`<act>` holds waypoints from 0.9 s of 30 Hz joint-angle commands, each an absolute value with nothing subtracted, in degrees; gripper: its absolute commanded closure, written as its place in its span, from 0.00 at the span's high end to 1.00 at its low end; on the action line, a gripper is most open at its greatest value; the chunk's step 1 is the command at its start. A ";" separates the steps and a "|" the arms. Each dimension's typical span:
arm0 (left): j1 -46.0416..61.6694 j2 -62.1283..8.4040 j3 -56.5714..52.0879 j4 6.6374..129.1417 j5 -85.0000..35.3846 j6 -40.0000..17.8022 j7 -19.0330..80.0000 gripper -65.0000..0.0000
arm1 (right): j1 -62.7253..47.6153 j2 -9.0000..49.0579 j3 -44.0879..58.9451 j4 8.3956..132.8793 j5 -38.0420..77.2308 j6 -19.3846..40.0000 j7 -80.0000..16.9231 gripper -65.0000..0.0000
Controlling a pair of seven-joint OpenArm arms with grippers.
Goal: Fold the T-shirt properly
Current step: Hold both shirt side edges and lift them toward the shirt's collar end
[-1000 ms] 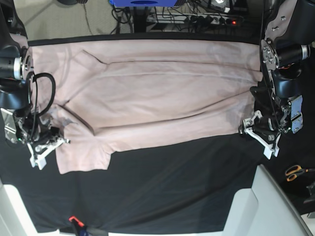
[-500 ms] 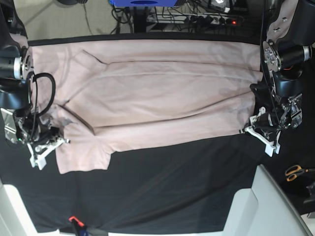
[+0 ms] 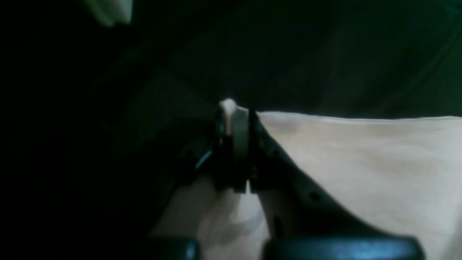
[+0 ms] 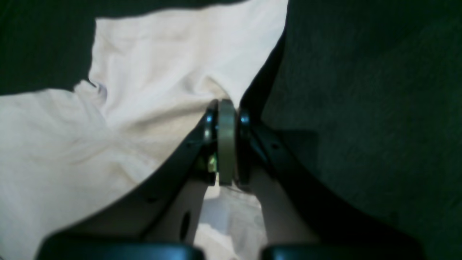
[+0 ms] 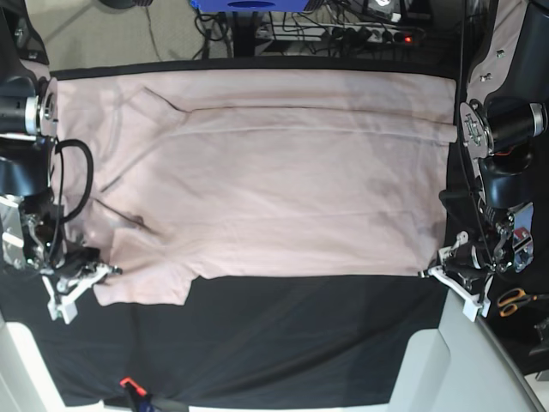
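The pale pink T-shirt [image 5: 274,172] lies spread wide across the black table covering [image 5: 283,343], its near edge running straight from left to right. My left gripper [image 5: 436,273], on the right of the base view, is shut on the shirt's near right corner. In the left wrist view the gripper [image 3: 234,108] pinches a bit of cloth of the shirt [image 3: 361,162]. My right gripper [image 5: 105,273] is shut on the sleeve at the near left. In the right wrist view the gripper [image 4: 226,105] bites into the bunched shirt [image 4: 144,90].
Orange-handled scissors [image 5: 515,300] lie at the right edge. A white panel [image 5: 455,360] stands at the front right. A small red-tipped tool [image 5: 129,384] sits at the front left edge. Cables and a power strip [image 5: 369,33] lie behind the table.
Both grippers have moved toward the front of the table, dragging the shirt's near edge with them. The shirt now lies flatter, and its near edge is straighter.
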State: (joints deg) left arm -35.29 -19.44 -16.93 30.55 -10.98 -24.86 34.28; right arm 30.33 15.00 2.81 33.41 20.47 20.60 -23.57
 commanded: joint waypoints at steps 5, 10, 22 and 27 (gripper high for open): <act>-38.55 -20.18 -16.92 31.52 -11.56 -24.92 33.36 0.00 | 34.07 16.75 1.54 34.42 20.70 20.97 -21.67 0.01; -38.55 -20.09 -16.92 31.60 -11.56 -24.92 33.27 0.00 | 34.24 16.84 -4.35 34.15 20.70 20.97 -17.19 0.01; -38.55 -20.26 -16.92 31.60 -11.56 -24.92 33.19 0.00 | 33.98 17.89 -5.23 33.89 20.79 17.36 -10.95 0.01; -38.55 -20.35 -16.92 31.60 -11.56 -24.92 33.19 0.00 | 33.89 18.95 -5.32 33.89 20.79 17.19 -10.95 0.01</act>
State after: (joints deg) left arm -36.67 -19.25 -16.82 30.55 -10.96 -24.88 34.46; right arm 31.83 17.58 -5.50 33.15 20.47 17.58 -13.04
